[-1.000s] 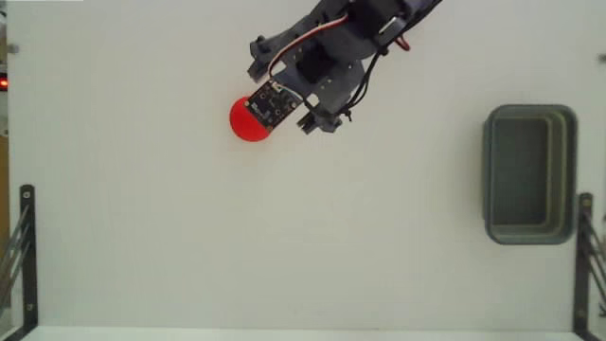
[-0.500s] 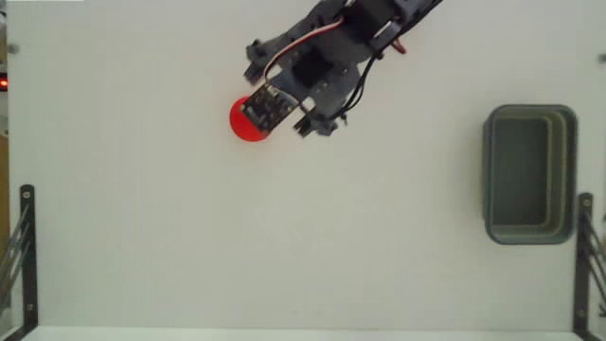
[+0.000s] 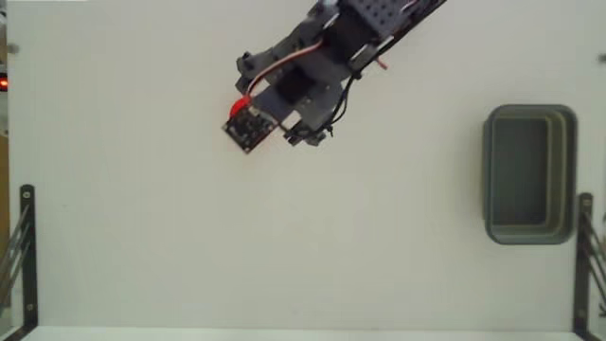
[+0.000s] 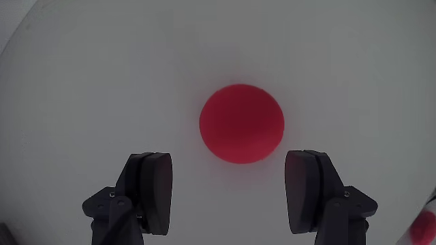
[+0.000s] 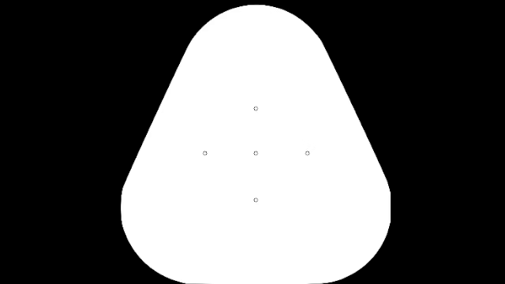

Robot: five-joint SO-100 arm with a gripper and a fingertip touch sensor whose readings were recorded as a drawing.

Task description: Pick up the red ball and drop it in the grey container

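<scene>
In the wrist view the red ball (image 4: 241,122) rests on the white table, just ahead of my gripper (image 4: 229,160). The gripper is open, with one dark finger (image 4: 153,187) on the left and the other on the right. The ball lies centred on the gap between them and nothing touches it. In the fixed view the arm covers the ball, leaving only a red sliver (image 3: 242,102) beside the camera board. The gripper (image 3: 244,116) sits under that board. The grey container (image 3: 571,170) stands empty at the far right, well away from the arm.
Black metal brackets stand at the lower left (image 3: 24,256) and lower right (image 3: 582,256) table edges in the fixed view. A small red light (image 3: 3,83) glows at the left edge. White table surface lies between the arm and the container.
The arm has swung down and left over the ball, so in the fixed view the ball went from largely visible to almost fully covered.
</scene>
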